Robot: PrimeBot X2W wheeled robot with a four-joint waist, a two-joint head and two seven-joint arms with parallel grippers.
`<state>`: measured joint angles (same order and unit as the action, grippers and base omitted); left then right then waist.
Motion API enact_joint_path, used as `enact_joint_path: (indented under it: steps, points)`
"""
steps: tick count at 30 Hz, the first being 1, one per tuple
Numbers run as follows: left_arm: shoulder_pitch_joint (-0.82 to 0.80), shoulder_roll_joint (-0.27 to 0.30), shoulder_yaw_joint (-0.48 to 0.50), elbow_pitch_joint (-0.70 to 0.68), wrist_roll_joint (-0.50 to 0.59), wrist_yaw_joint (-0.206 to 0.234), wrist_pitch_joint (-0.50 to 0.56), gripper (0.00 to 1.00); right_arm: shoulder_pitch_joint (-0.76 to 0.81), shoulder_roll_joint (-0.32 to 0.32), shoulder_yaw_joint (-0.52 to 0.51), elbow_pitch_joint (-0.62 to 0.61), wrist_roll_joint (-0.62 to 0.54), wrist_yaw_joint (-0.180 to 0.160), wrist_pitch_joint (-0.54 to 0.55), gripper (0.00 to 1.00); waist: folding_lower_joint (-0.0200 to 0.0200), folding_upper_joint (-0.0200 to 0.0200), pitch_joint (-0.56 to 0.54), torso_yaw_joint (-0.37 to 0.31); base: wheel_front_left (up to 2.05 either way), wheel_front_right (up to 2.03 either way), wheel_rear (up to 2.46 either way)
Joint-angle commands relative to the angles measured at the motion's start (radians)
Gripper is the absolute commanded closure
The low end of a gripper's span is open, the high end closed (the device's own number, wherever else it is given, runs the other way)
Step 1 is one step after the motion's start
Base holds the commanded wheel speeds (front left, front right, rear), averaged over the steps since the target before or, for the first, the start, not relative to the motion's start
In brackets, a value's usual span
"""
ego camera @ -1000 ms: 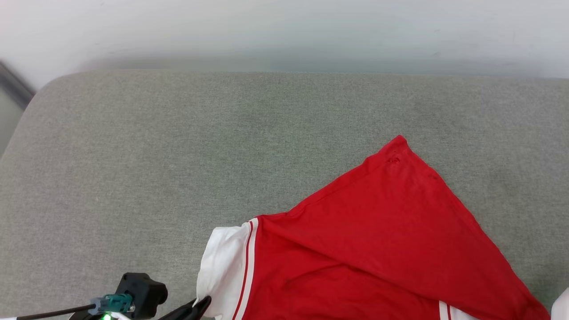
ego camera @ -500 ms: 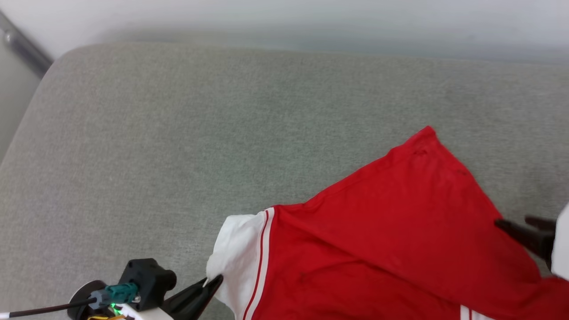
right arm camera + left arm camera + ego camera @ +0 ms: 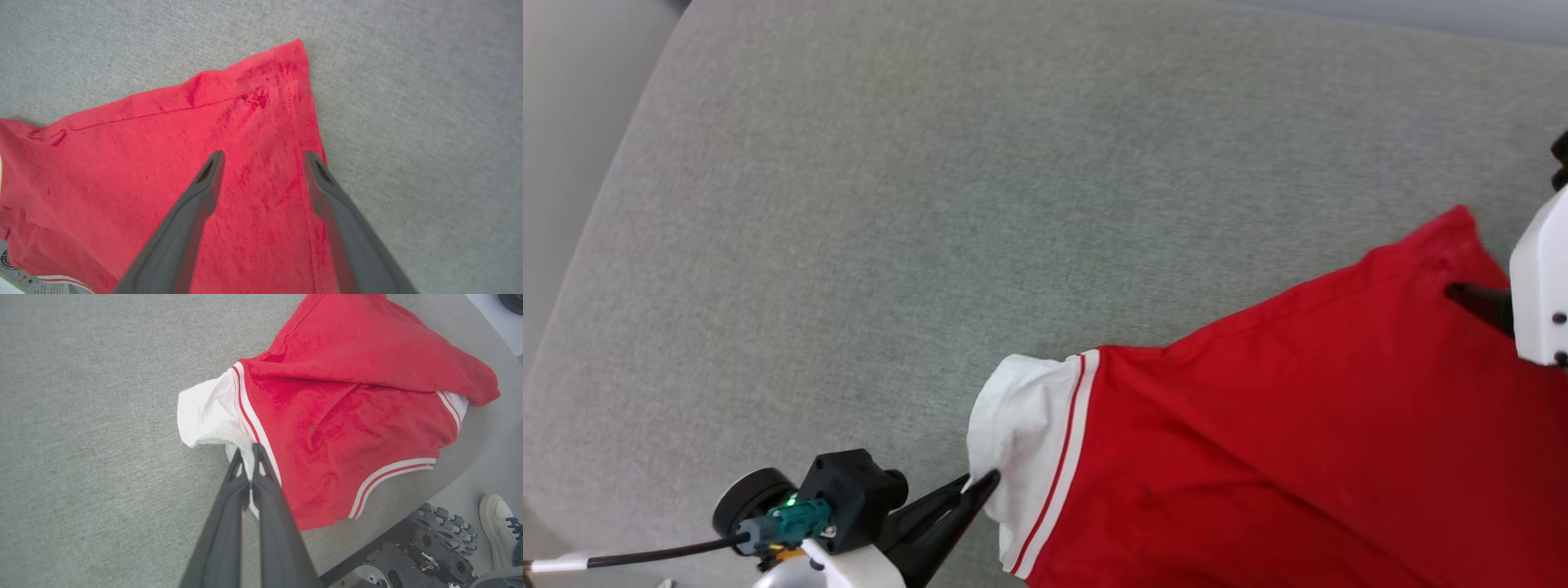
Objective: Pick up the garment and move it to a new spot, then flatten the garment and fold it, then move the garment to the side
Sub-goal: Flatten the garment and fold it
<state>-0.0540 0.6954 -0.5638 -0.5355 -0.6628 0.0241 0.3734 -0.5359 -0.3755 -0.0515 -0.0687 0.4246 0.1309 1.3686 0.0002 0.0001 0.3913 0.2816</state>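
The grey counter (image 3: pixel 849 204) carries the garment (image 3: pixel 1298 408) at its 4 o'clock, long axis running 8 to 2. The left tool (image 3: pixel 249 451) pinches its white edge; the right tool (image 3: pixel 263 157), spread wide and empty, has the red corner at 12 o'clock.

Left gripper (image 3: pixel 249 451): long dark fingers pressed together, pinching the white edge of the garment (image 3: pixel 347 416). Right gripper (image 3: pixel 263 157): fingers spread wide apart, tips pointing mostly down, gripping nothing.
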Motion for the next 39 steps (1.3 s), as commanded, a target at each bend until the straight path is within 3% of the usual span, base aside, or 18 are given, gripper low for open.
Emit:
enact_joint_path:
  steps: [1,13,14,15,16,21,31,36,39]
  points:
    - [-0.022,-0.009,-0.002,0.004,0.005,-0.007,-0.008,1.00,-0.025,0.001,-0.001,0.013,-0.012,0.000,-0.002,0.00,-0.0002,-0.0001,0.037,0.038,0.00,0.00,0.00]
    - [-0.073,-0.071,-0.040,0.062,0.015,-0.040,-0.044,1.00,-0.007,-0.048,0.066,0.208,-0.087,0.000,0.024,0.00,-0.0002,-0.0001,0.084,0.118,0.00,0.00,0.00]
    - [-0.074,-0.072,-0.040,0.065,0.015,-0.040,-0.046,1.00,0.002,-0.057,0.070,0.215,-0.093,0.000,0.026,0.20,-0.0002,-0.0001,0.086,0.121,0.00,0.00,0.00]
    - [-0.076,-0.073,-0.042,0.068,0.015,-0.042,-0.047,1.00,0.006,-0.065,0.074,0.227,-0.098,-0.001,0.023,0.69,-0.0002,-0.0001,0.088,0.123,0.00,0.00,0.00]
    - [-0.077,-0.074,-0.043,0.070,0.017,-0.043,-0.050,1.00,0.006,-0.071,0.074,0.238,-0.102,-0.001,0.017,1.00,-0.0002,-0.0001,0.088,0.125,0.00,0.00,0.00]
    - [-0.075,-0.077,-0.044,0.091,0.015,-0.043,-0.054,1.00,-0.024,-0.059,0.046,0.276,-0.093,-0.001,-0.051,1.00,-0.0002,-0.0001,0.064,0.120,0.00,0.00,0.00]
    - [-0.092,-0.025,0.033,0.087,0.029,0.011,-0.056,1.00,-0.114,-0.068,0.112,0.255,0.021,0.000,-0.228,1.00,-0.0002,-0.0001,-0.090,0.053,0.00,0.00,0.00]
    - [-0.137,0.026,0.128,0.044,0.054,0.066,-0.055,1.00,-0.135,-0.084,0.131,0.179,0.096,0.000,-0.339,1.00,-0.0002,-0.0001,-0.195,-0.012,0.00,0.00,0.00]
    - [-0.177,0.043,0.173,0.023,0.060,0.073,-0.066,1.00,-0.132,-0.083,0.119,0.132,0.119,0.000,-0.367,1.00,-0.0002,-0.0001,-0.231,-0.047,0.00,0.00,0.00]
